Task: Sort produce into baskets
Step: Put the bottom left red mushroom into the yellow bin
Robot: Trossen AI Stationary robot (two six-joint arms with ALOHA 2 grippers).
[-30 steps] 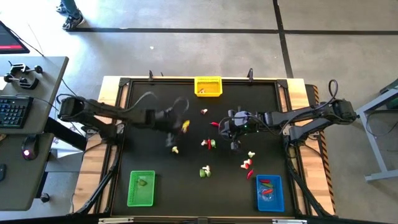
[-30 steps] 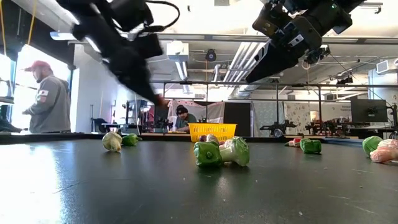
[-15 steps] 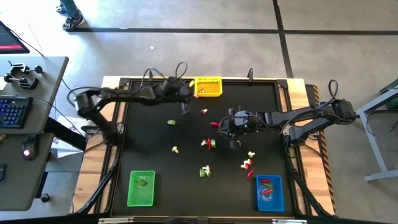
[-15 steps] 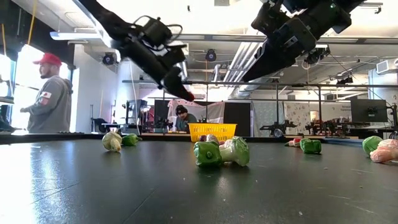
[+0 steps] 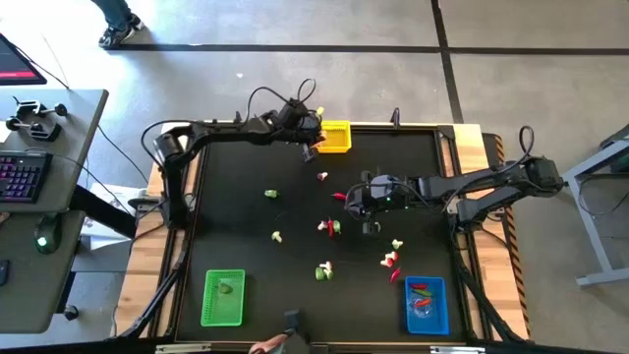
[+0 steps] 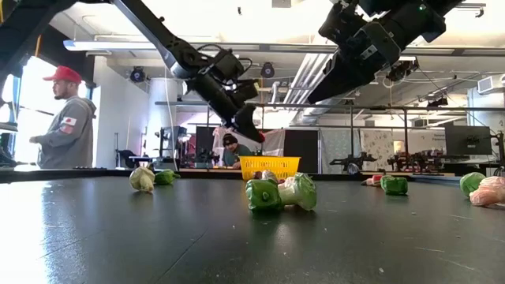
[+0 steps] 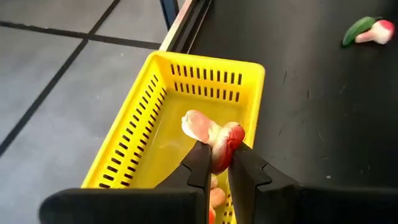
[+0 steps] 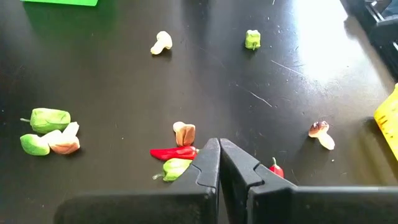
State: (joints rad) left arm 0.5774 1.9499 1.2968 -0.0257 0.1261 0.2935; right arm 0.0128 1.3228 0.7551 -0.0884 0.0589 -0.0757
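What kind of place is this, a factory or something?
More likely a robotics lab or workshop: two robot arms work a black table with toy produce, a desk with a keyboard stands beside, and equipment racks fill the room behind.

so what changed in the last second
The left gripper swung from mid-table to above the yellow basket, keeping hold of a reddish piece. The right gripper, shut, and the loose pieces stayed put.

- One basket (image 5: 332, 137) stands at the far edge of the table (image 5: 236, 236), near the middle.
- Two other baskets stand at the near edge: one (image 5: 223, 297) at the left, one (image 5: 427, 305) at the right.
- The produce (image 5: 326, 227) lies scattered on the table between the baskets.
- The left hand (image 5: 309, 149) hangs just beside the far basket, and the right hand (image 5: 346, 203) is over the table middle.
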